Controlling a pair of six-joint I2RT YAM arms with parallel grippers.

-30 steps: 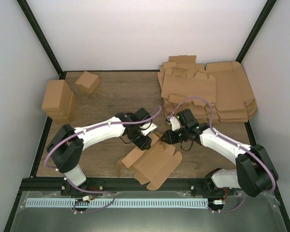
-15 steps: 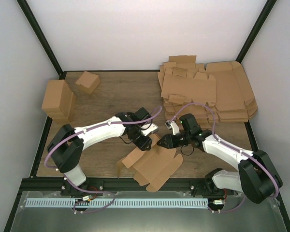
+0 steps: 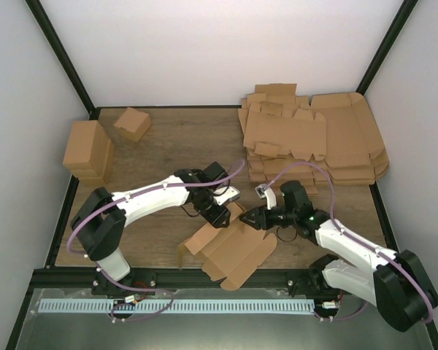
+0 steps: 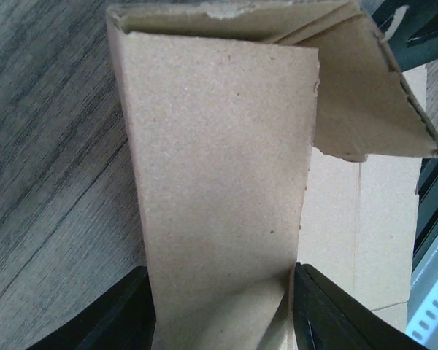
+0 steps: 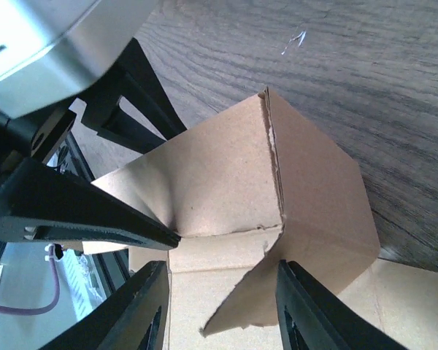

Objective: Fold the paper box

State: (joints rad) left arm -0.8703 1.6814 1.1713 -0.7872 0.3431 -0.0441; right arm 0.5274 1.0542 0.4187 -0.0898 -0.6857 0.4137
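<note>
The paper box [image 3: 237,248] is a brown die-cut sheet lying near the table's front edge, with flaps partly raised. My left gripper [image 3: 219,216] is at its back-left part. In the left wrist view the gripper [image 4: 220,292] is half open across the width of an upright panel [image 4: 219,160], which bows slightly between the fingers. My right gripper [image 3: 252,218] is at the box's back-right corner. In the right wrist view the gripper [image 5: 219,292] is open around a folded corner flap [image 5: 306,211], apart from it. A left finger [image 5: 95,211] shows there too.
A stack of flat cardboard sheets [image 3: 314,138] lies at the back right. A small cube-like box [image 3: 132,122] and a taller brown box [image 3: 87,149] stand at the back left. The black frame rail [image 3: 168,275] runs along the front edge.
My right gripper has moved forward and left to the box's raised corner beside the left gripper. The left arm has held its place on the panel.
</note>
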